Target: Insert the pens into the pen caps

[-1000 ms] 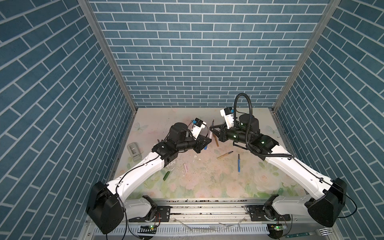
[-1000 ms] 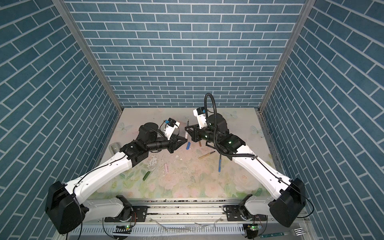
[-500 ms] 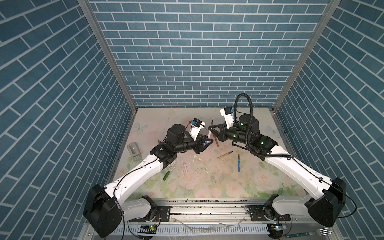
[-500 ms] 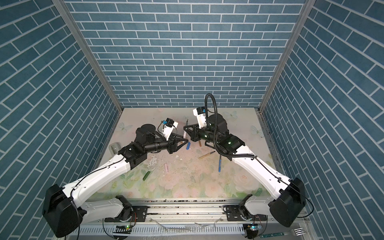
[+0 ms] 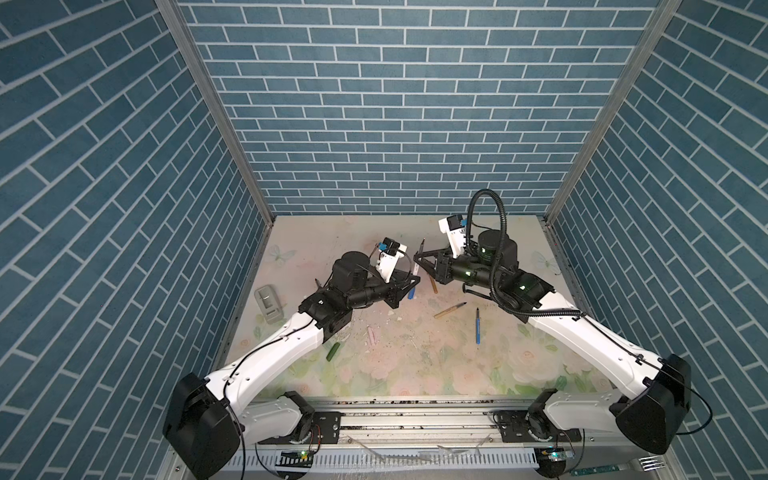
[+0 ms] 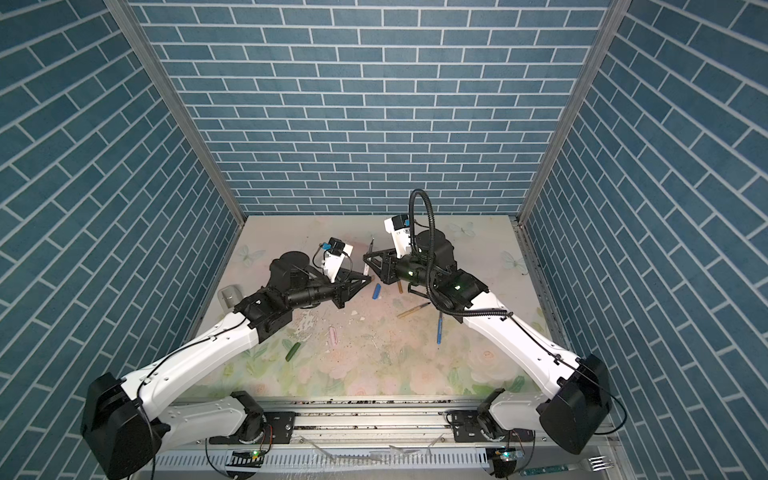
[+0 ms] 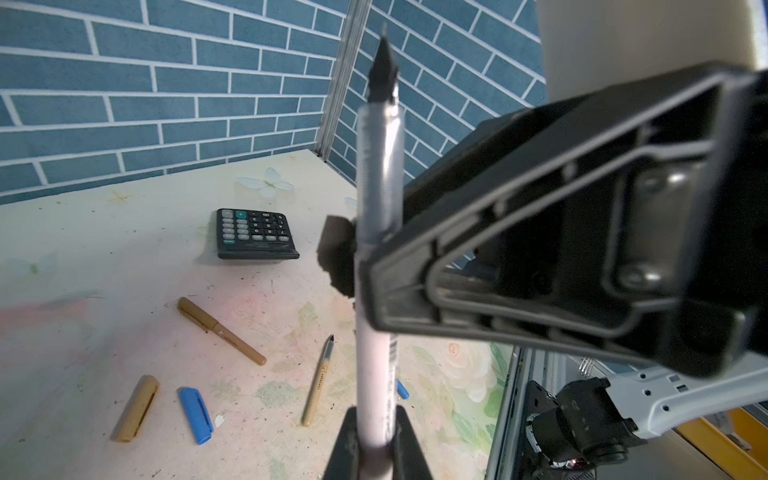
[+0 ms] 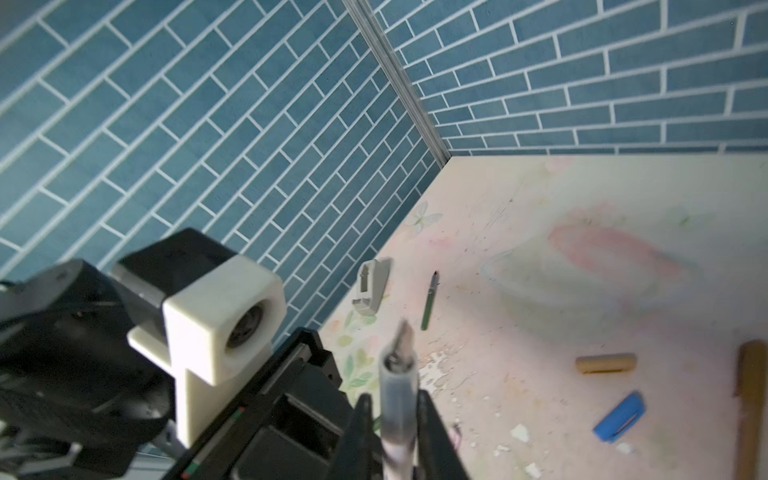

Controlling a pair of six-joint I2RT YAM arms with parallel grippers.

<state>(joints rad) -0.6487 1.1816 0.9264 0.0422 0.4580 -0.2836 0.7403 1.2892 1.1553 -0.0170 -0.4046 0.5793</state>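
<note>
A white-pink pen stands upright above the table's middle, dark tip up. My left gripper is shut on its lower barrel. My right gripper brackets the upper barrel, open, with small gaps beside the pen. On the table lie a tan pen, a blue pen, a green pen and a brown pen with its cap on. Loose caps: blue cap, tan cap, pink cap, green cap.
A grey stapler-like object lies by the left wall. A black calculator sits toward the back right corner. A metal fork lies off the table at the front right. White crumbs dot the mat.
My left gripper has closed on the white-pink pen's lower barrel, and my right gripper, which held the pen, has opened round it. Both arms stay close together.
</note>
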